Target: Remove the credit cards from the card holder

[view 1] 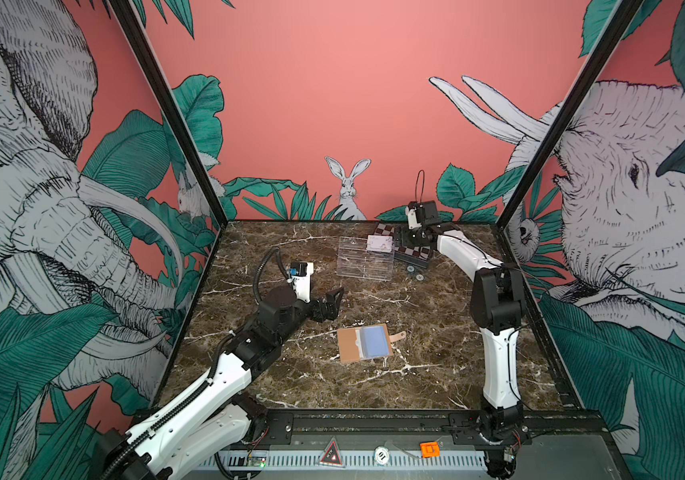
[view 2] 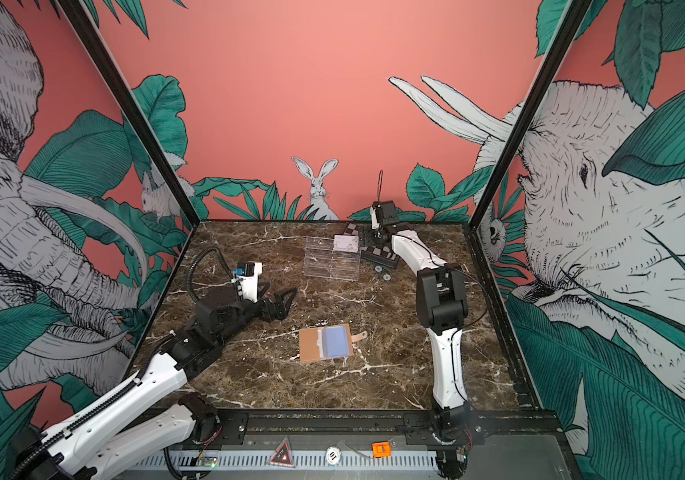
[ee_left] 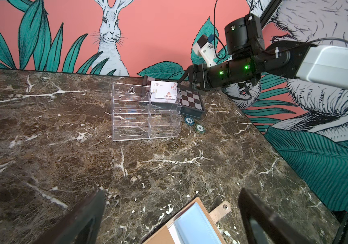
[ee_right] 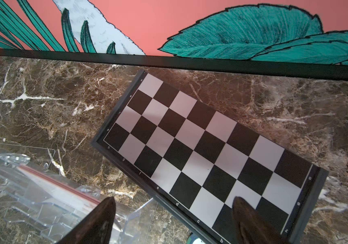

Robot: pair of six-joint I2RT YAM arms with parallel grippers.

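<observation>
Card holder [view 1: 363, 343] lies open near the middle of the table [view 1: 415, 374]. One credit card [ee_left: 164, 92] already stands in the far right pocket of the acrylic tray [ee_left: 130, 118]. Right gripper [ee_right: 174, 199] beside it, jaws wide, empty; left gripper [ee_left: 172, 191] likewise, left of holder. Further cards inside it: cannot tell
</observation>
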